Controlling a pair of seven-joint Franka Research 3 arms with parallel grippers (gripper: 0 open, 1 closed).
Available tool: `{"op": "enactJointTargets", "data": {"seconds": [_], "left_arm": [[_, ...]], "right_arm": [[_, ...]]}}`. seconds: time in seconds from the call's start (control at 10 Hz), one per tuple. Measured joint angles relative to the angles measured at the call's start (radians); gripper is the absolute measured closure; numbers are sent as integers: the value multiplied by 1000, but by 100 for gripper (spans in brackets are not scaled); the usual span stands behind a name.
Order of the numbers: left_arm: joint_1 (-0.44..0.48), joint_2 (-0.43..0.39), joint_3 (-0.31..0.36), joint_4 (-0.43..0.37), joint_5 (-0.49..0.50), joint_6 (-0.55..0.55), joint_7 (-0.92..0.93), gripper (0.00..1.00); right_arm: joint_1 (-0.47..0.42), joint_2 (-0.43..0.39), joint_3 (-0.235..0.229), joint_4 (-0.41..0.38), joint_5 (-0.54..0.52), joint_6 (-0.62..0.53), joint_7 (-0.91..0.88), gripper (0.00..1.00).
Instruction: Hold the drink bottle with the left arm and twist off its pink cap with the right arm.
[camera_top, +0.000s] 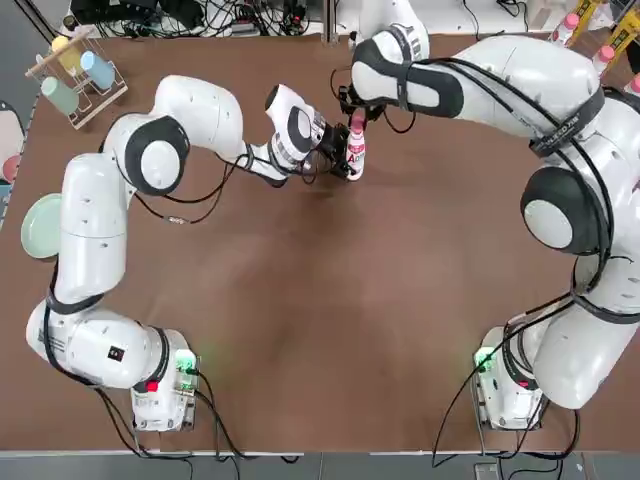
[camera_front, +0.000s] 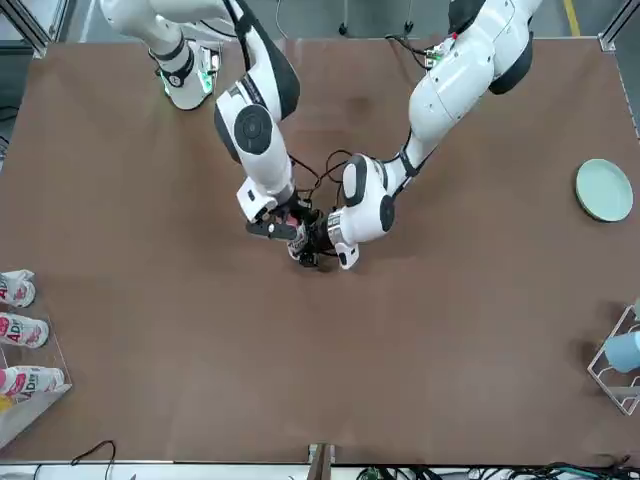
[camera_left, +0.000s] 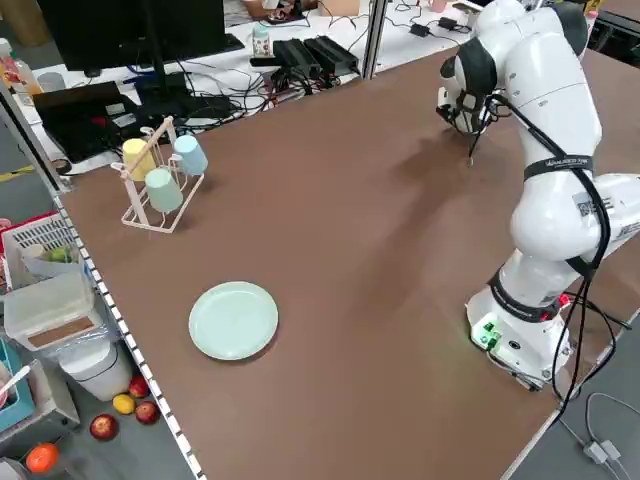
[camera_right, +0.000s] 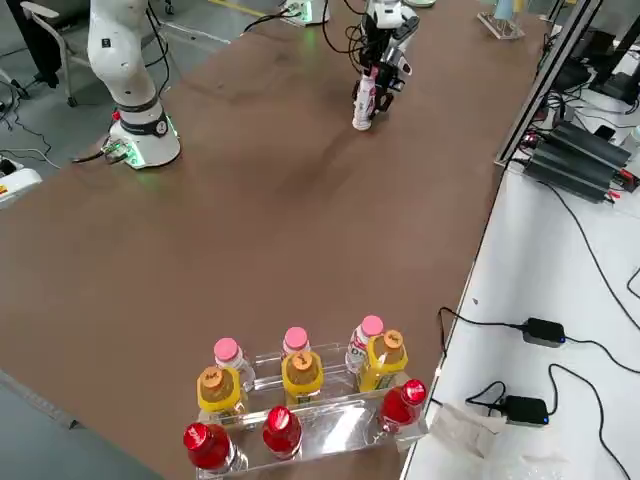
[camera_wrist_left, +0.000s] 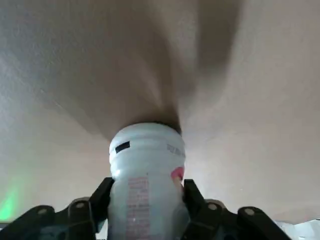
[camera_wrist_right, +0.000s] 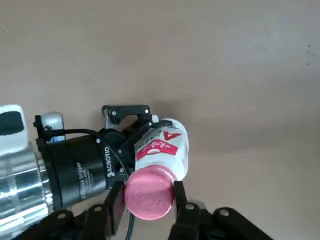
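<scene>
Left hand (camera_wrist_left: 149, 184): pinching the drink bottle (camera_top: 356, 150), one finger on each side of its body. Right hand (camera_wrist_right: 148, 186): at the bottle's cap end, fingers drawn in on opposite sides of the pink cap (camera_wrist_right: 149, 196), apparently gripping it.

Position: bottle held between the two hands, over the table (camera_top: 320, 330), its base pointing away from the cap-end hand. Whether the base touches the table beneath it: cannot tell. Cap seated on the bottle's neck.

Handling (judged): small, slim plastic, so probably light if empty, a little heavier if filled; contents not visible. The wall looks smooth and may slip round under twist; it may also dent if squeezed hard. The cap should be the stiffer part, but it offers a short band for the fingers.

Where to hold: left hand on the straight body, below the bottle's shoulder, firm enough to resist turning without crushing. Right hand on the cap's side wall only, finger pads opposed across it and clear of the bottle's shoulder. Turning axis to match the bottle's long axis; a sideways pull would likely tilt the body in the left hand. Short turns with regrips seem advisable, body checked for slip after each
</scene>
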Motion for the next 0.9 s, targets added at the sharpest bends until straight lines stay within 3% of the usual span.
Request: {"op": "enactJointTargets", "data": {"seconds": [0.5,0.9], "left_arm": [[0,0,0,0,0,0,0,37],[0,0,0,0,0,0,0,37]], "right_arm": [[-18,-1,-4,4,-1,-8,-38,55],[-169,-29,-10,10,-2,-118,-279,55]]}}
